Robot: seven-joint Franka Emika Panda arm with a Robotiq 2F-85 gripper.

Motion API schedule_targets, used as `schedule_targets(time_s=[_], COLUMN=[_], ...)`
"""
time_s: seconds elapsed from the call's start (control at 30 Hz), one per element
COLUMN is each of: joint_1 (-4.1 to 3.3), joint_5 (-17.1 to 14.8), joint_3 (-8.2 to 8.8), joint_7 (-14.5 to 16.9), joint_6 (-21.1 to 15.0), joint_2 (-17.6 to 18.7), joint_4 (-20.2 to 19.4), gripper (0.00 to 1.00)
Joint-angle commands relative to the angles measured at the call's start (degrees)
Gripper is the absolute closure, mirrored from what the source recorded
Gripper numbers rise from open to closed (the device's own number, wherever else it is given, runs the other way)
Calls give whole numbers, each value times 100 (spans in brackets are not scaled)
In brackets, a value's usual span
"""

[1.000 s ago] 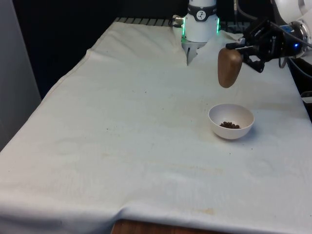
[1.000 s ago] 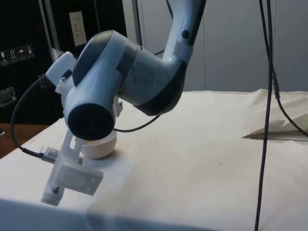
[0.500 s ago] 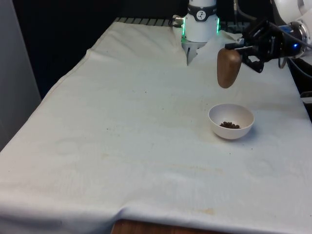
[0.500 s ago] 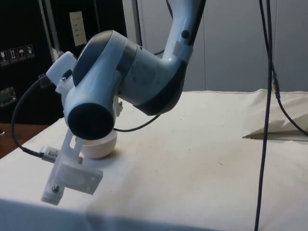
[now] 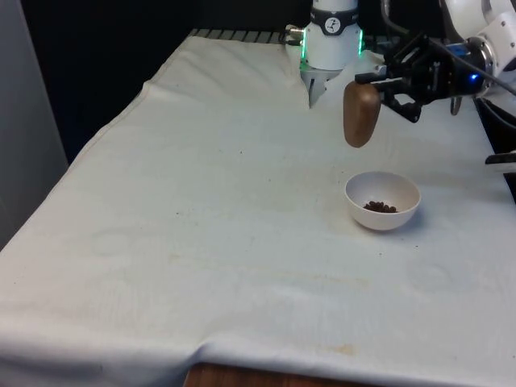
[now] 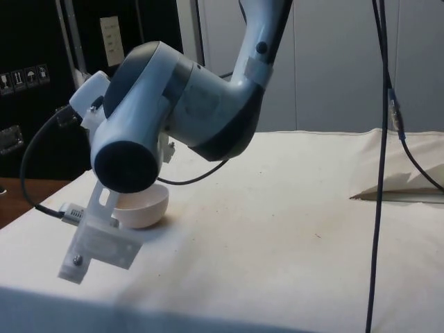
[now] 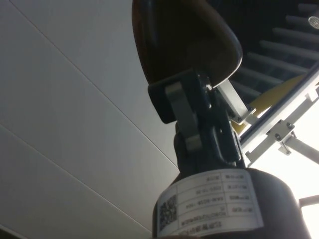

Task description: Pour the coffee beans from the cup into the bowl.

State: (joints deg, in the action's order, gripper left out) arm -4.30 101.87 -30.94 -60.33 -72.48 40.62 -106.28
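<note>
Cloth (image 5: pixel 201 201), white and faintly stained, covers the whole table and carries very little. Arm (image 6: pixel 187 114) comes next in bulk, its white and grey wrist bent over so that the gripper (image 5: pixel 385 79) reaches out sideways, higher than the bowl (image 5: pixel 383 200) and further back. That bowl is the landmark: a small white one standing on the cloth, with a low scatter of dark coffee beans (image 5: pixel 379 206) lying in its bottom. In the side view the bowl (image 6: pixel 142 205) sits partly behind the wrist.

The black fingers are clamped on one end of the brown cup (image 5: pixel 360 113), which hangs from them with its long axis close to vertical, the free end pointing down. The cup hangs well above the bowl and clear of it, offset toward the front view's left, over the bowl's near-left rim or just outside it. From the wrist view the cup (image 7: pixel 184 40) is seen gripped between the fingers (image 7: pixel 187 117).

Beans already rest in the bowl, so the pour looks done or nearly so. Whether any remain in the cup cannot be told. What matters now is that offset: any further tipping needs the cup's lower end back over the bowl's middle, otherwise beans would land on the cloth.
</note>
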Motion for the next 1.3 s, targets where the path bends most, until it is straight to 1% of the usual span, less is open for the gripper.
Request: schedule_targets(time_s=[0.0,0.07,0.1,0.2,0.23,0.27,0.3,0.4,0.47,0.5,0.53,0.73,0.77,0.8,0.83,0.87,1.03,1.07,1.1,1.13,1.27], joint_1=[63,74,103,143,97,160,183,212,258,195,269,367,395,327,413,430,487,487,435,504,550], joint_5=[-23,-29,-29,-40,-23,-52,-63,-86,-109,-74,-120,-183,-201,-166,-206,-223,-338,-338,-338,-384,-464], joint_3=[-29,-29,-29,-29,0,-29,-34,-34,-29,0,-23,0,6,40,6,6,34,34,80,40,46], joint_7=[11,11,23,34,0,34,46,69,74,34,74,57,46,34,34,29,-40,-40,-46,-69,-120], joint_6=[-97,-97,-97,-97,0,-97,-97,-92,-97,0,-97,-115,-120,-6,-132,-138,-235,-235,-149,-264,-332], joint_2=[-46,-52,-57,-69,-17,-69,-80,-92,-115,-57,-120,-166,-178,-115,-178,-183,-218,-218,-178,-229,-252], joint_4=[-34,-34,-40,-46,-6,-52,-57,-57,-74,-23,-80,-109,-115,-52,-115,-115,-103,-103,-52,-97,-86], gripper=[100,100,100,100,100,100,100,100,100,100,100,100,100,100,100,100,100,100,100,100,100])
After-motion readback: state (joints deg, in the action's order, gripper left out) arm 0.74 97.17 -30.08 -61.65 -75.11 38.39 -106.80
